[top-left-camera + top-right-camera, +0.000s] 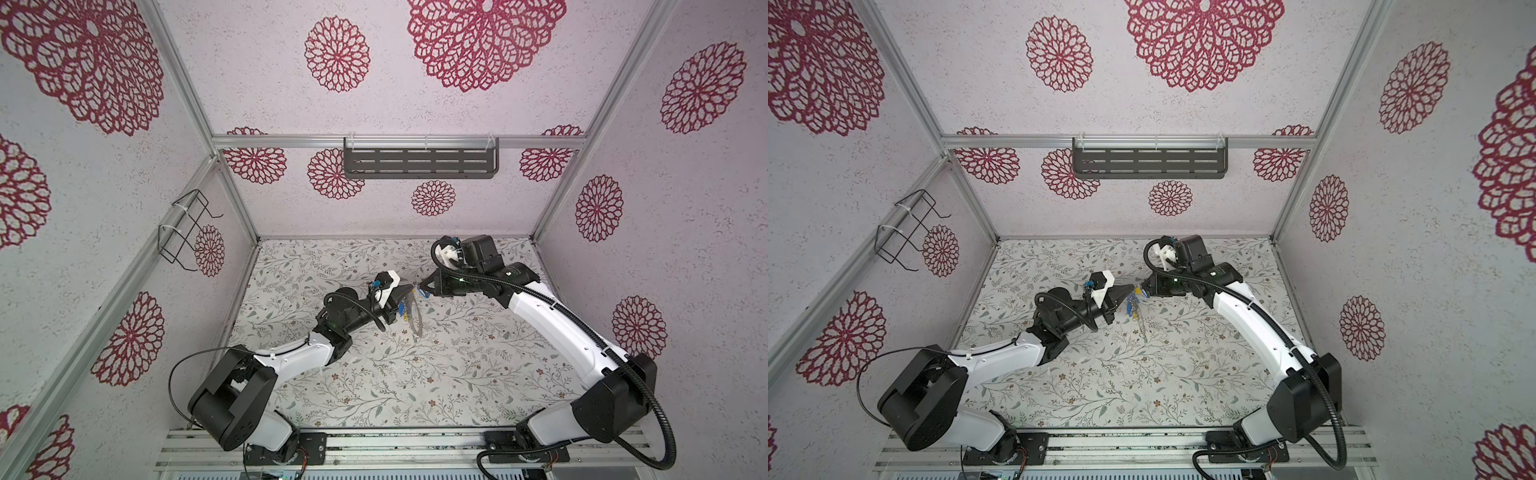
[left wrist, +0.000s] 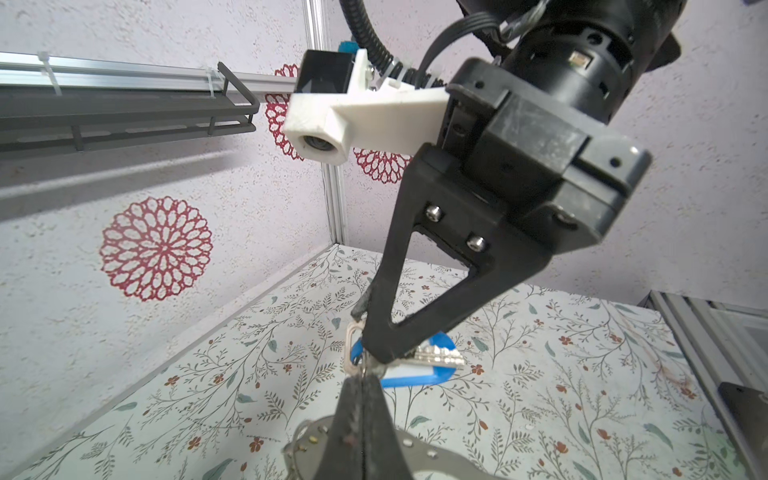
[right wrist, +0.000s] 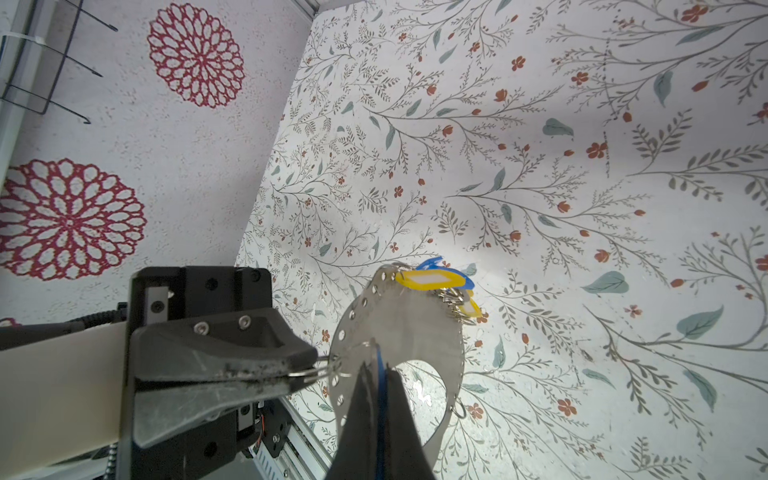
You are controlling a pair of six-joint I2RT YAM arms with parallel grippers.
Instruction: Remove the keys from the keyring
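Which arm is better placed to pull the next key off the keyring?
Right, probably: the right gripper is shut on a blue key; the left gripper pinches a small loop on the keyring.

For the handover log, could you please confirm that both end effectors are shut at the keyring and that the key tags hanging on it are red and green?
Not quite: the key tags are yellow and blue, not red and green, as the right wrist view shows. The rest stands: the left end effector and the right end effector are both shut at the keyring.
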